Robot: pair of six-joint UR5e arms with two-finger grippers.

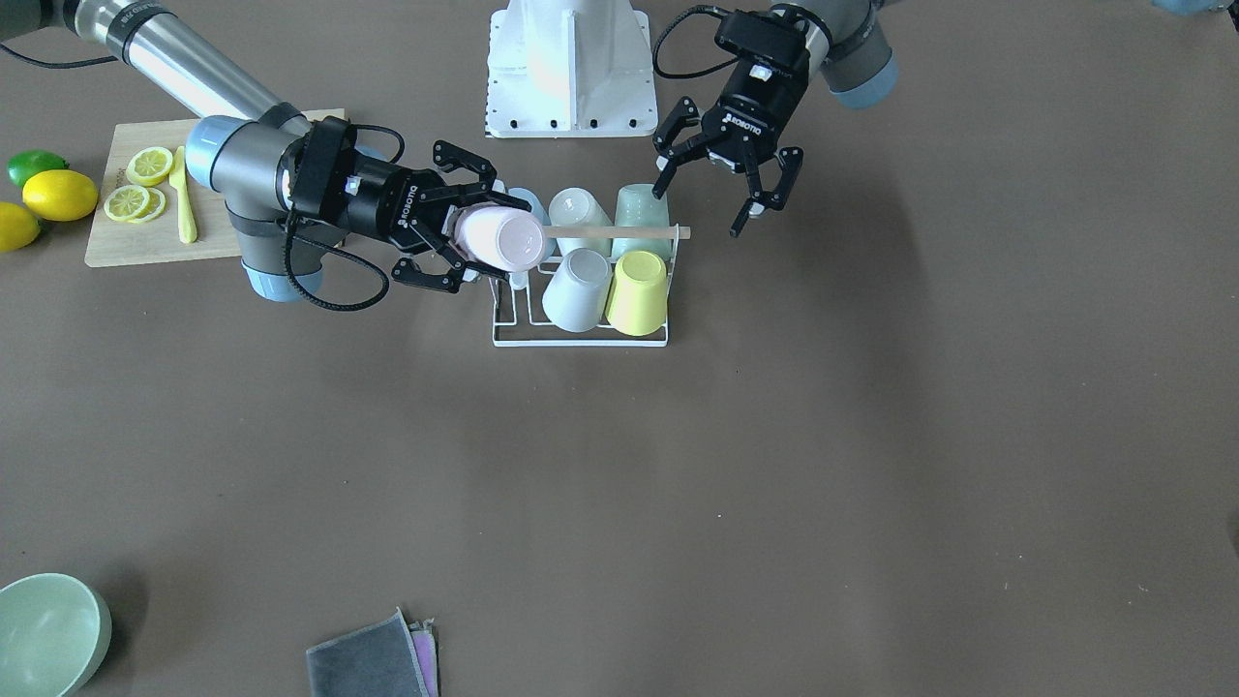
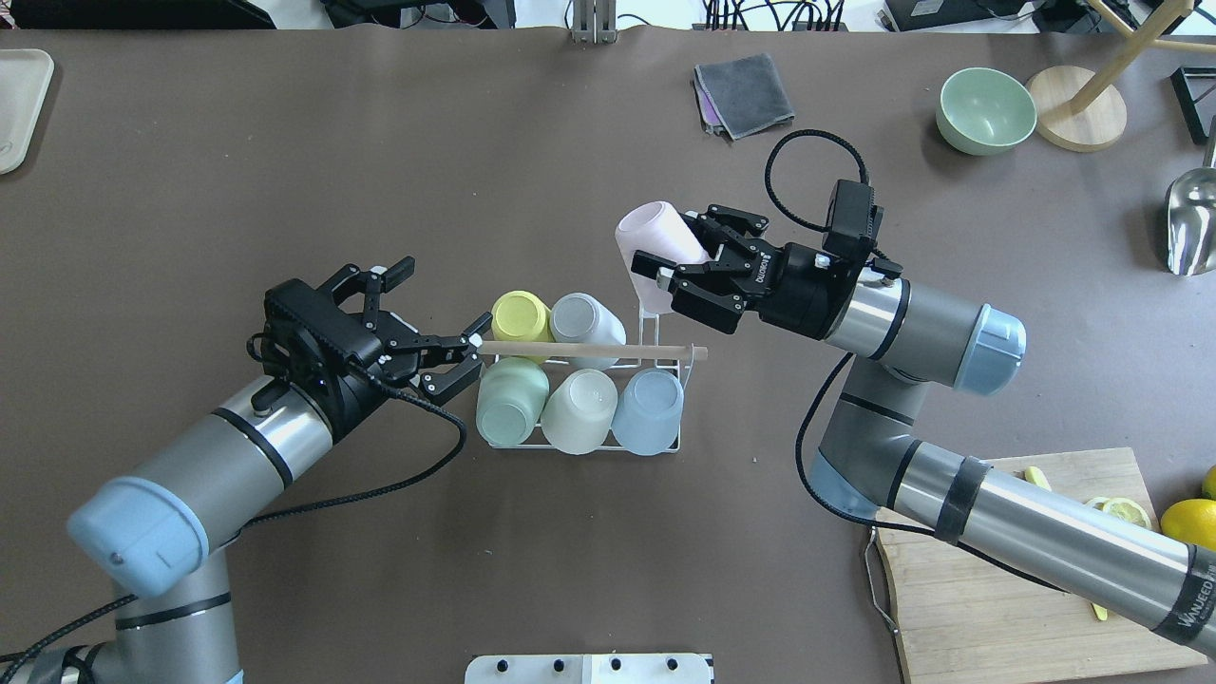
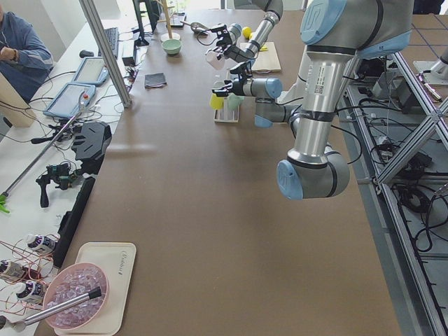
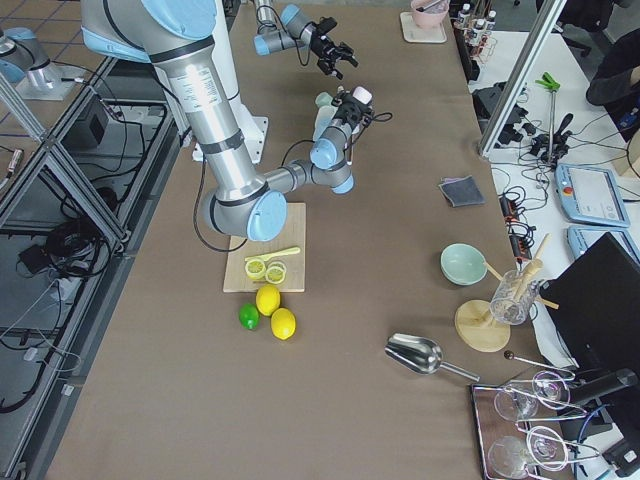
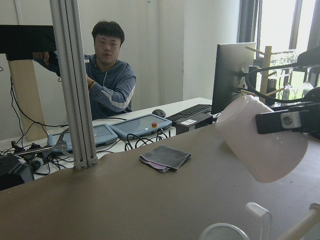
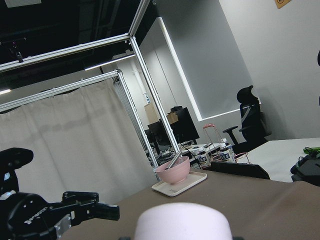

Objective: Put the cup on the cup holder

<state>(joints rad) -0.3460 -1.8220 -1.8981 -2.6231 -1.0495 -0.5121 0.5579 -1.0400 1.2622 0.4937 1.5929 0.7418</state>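
Note:
The cup holder [image 2: 655, 328] is a white wire rack with a wooden rod [image 2: 589, 351] across its top, at the table's middle; it also shows in the front view [image 1: 581, 339]. Several cups sit upside down on it: yellow [image 2: 521, 315], grey, green, white and blue. My right gripper [image 2: 670, 242] is shut on a pale pink cup [image 2: 651, 237], held tilted just above the rack's far right corner, over a bare prong [image 2: 649, 321]. In the front view the pink cup [image 1: 503, 239] overlaps that corner. My left gripper [image 2: 432, 318] is open and empty beside the rod's left end.
A wooden cutting board [image 1: 145, 232] with lemon slices, whole lemons [image 1: 60, 194] and a lime lie on my right. A green bowl [image 2: 985, 109] and a grey cloth [image 2: 741, 90] lie at the far side. An operator [image 5: 107, 75] sits beyond the table.

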